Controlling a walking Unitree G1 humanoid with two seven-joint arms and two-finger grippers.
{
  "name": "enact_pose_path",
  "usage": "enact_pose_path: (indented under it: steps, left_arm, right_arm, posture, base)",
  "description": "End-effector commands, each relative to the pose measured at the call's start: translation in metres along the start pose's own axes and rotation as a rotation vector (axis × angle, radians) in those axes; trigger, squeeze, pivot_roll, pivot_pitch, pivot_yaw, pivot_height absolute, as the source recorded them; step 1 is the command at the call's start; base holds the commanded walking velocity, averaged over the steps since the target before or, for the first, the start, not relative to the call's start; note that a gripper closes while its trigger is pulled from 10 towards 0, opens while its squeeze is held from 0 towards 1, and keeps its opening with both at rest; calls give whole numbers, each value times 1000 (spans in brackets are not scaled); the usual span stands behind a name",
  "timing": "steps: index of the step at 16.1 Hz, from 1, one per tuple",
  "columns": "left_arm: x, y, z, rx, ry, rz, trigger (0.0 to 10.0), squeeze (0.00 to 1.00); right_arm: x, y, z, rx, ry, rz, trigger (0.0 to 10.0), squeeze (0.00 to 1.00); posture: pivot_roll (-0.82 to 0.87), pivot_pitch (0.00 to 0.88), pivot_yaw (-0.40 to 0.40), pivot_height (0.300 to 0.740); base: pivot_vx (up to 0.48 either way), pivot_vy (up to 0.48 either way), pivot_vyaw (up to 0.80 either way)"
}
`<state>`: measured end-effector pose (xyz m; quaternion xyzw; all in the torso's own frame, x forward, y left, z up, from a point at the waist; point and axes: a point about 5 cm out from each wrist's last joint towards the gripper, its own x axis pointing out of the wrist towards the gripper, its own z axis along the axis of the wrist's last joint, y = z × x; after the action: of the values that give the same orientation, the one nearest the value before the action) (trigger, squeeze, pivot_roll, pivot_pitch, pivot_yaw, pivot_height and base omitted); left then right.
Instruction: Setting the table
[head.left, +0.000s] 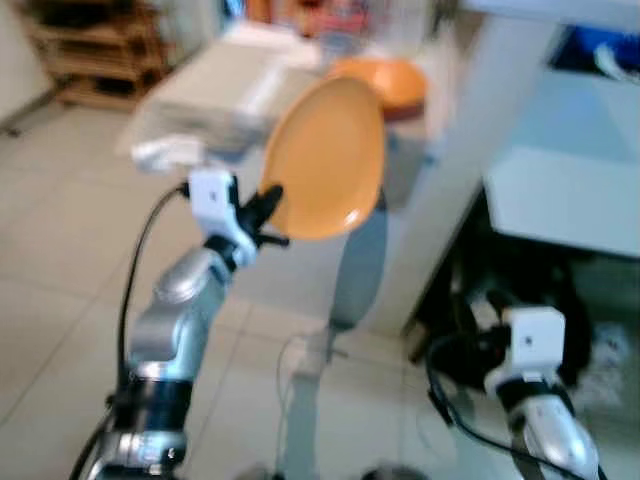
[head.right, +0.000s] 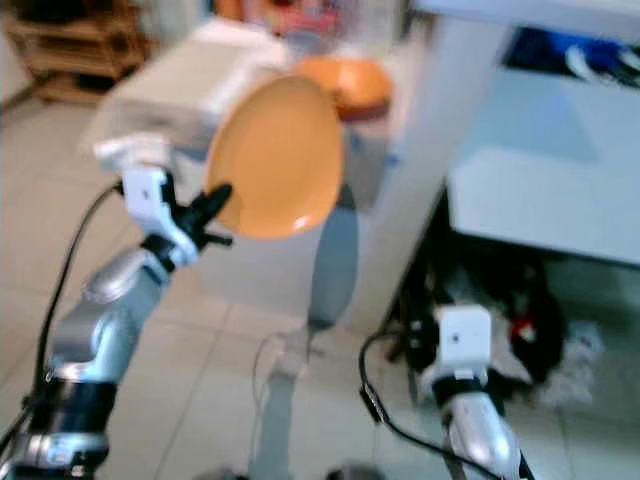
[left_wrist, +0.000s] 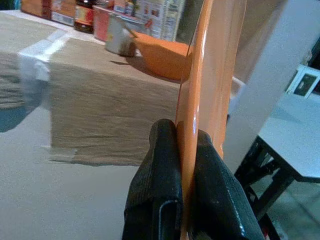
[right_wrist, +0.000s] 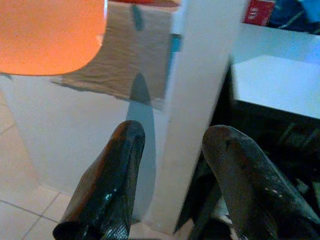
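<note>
An orange plate (head.left: 325, 158) is held up on edge before the cloth-covered surface (left_wrist: 100, 95), its lower rim clamped between the two fingers of the left hand (left_wrist: 186, 165). An orange bowl (left_wrist: 160, 57) already sits on that surface, beyond the plate. The right hand (right_wrist: 172, 170) hangs low beside a white pillar (right_wrist: 200, 90), fingers apart and empty. Doing this well likely means levelling the plate over the white table to the right. The head views are blurred; items behind the bowl are indistinct.

Approach to the cloth-covered table (head.left: 215, 90) is partly obstructed: a round orange bowl (head.left: 385, 80) occupies its near corner, a white square pillar (head.left: 470, 170) stands just beside. Tiled floor (head.left: 60, 250) is open.
</note>
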<state>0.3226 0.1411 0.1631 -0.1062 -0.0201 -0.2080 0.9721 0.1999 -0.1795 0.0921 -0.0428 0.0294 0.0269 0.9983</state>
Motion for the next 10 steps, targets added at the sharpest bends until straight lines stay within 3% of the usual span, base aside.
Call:
enact_pose_path:
  steps: [1, 6, 10]
  left_arm:
    - [3, -8, 13, 24, -59, -36, 0, 0]
    - [6, -16, 11, 46, -61, -75, 0, 0]
    - [8, -16, 9, 54, -58, -77, 0, 0]
  right_arm:
    - [0, -3, 5, -4, -19, -14, 10000, 0]
    - [0, -4, 6, -34, -25, -33, 10000, 0]
    - [0, -6, 6, -27, -32, -47, 10000, 0]
  posture:
    - [-74, 47, 31, 740]
    - [-81, 33, 33, 740]
    - [-86, 26, 37, 740]
  base:
    - [0, -454, 0]
    - [0, -452, 0]
    - [0, -438, -589]
